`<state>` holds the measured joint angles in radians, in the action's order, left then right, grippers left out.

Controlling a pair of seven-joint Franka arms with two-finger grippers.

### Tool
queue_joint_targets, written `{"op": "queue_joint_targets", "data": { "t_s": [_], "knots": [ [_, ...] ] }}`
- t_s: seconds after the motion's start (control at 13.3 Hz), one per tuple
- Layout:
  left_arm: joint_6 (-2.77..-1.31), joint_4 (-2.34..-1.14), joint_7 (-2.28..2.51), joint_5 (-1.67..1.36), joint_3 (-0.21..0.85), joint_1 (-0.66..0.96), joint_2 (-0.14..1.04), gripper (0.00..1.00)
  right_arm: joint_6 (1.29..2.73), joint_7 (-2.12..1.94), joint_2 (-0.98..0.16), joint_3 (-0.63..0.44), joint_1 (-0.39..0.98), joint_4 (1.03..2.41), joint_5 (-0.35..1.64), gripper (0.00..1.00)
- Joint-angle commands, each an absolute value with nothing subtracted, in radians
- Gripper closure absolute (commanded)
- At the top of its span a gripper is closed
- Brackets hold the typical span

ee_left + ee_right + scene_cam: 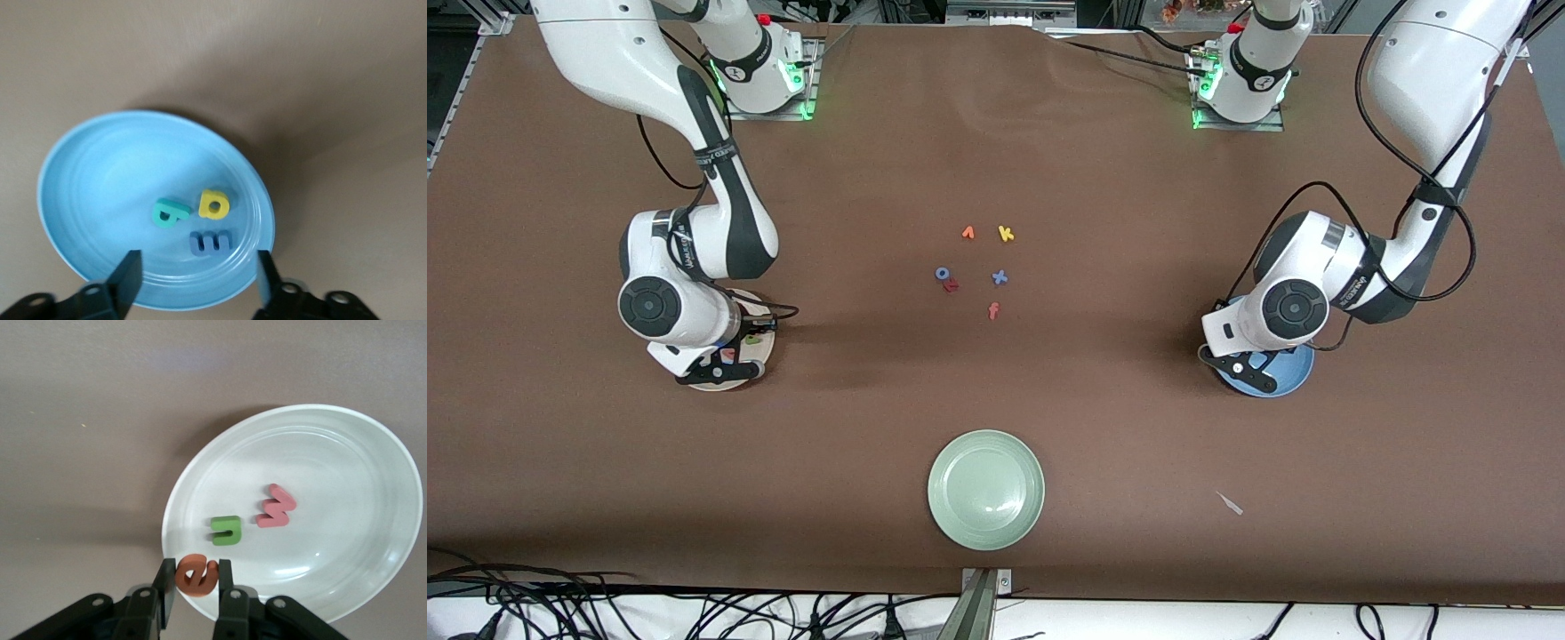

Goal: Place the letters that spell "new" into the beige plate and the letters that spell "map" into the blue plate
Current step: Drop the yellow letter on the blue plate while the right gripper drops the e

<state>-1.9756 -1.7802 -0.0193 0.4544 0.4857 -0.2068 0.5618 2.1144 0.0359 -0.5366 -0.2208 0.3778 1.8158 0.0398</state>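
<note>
Wrist views show right jaws (197,581) pinching orange e (196,575), left jaws (198,275) released.

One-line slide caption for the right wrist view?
Right gripper holds the orange e over the beige plate's rim; green n and pink w lie inside.

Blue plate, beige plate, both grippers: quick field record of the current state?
blue plate: holds teal p, yellow a, blue m
left gripper: open, empty, over the blue plate
beige plate: holds green n, salmon-pink w
right gripper: shut on orange e, over the beige plate's rim
pale green plate: no letters in it
leftover letters: six loose at table centre
</note>
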Motion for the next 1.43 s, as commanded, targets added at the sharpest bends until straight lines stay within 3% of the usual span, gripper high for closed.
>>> {"op": "queue_joint_targets", "data": {
  "t_s": [0.0, 0.3, 0.6, 0.83, 0.98, 1.35],
  "knots": [
    [-1.953, -1.714, -0.025, 0.468, 0.535, -0.209, 0.519, 0.00, 2.103, 0.041, -0.532, -0.221, 0.379, 1.806, 0.031, 0.00],
    [-1.706, -1.496, -0.026, 0.468, 0.618, -0.206, 0.508, 0.00, 2.047, 0.060, -0.528, -0.213, 0.391, 1.755, 0.038, 0.00],
    [-1.629, -1.321, -0.025, 0.433, 0.643, -0.212, 0.503, 0.00, 1.997, 0.119, -0.526, -0.183, 0.397, 1.721, 0.048, 0.00],
    [-1.484, -1.198, -0.009, 0.408, 0.647, -0.209, 0.471, 0.00, 1.884, 0.221, -0.523, -0.131, 0.397, 1.646, 0.048, 0.00],
    [-1.468, -1.187, 0.026, 0.361, 0.637, -0.218, 0.398, 0.00, 1.792, 0.242, -0.517, -0.114, 0.399, 1.597, 0.046, 0.00],
    [-1.466, -1.186, 0.066, 0.360, 0.632, -0.221, 0.382, 0.00, 1.700, 0.222, -0.486, -0.120, 0.402, 1.523, 0.048, 0.00]
  ]
}}
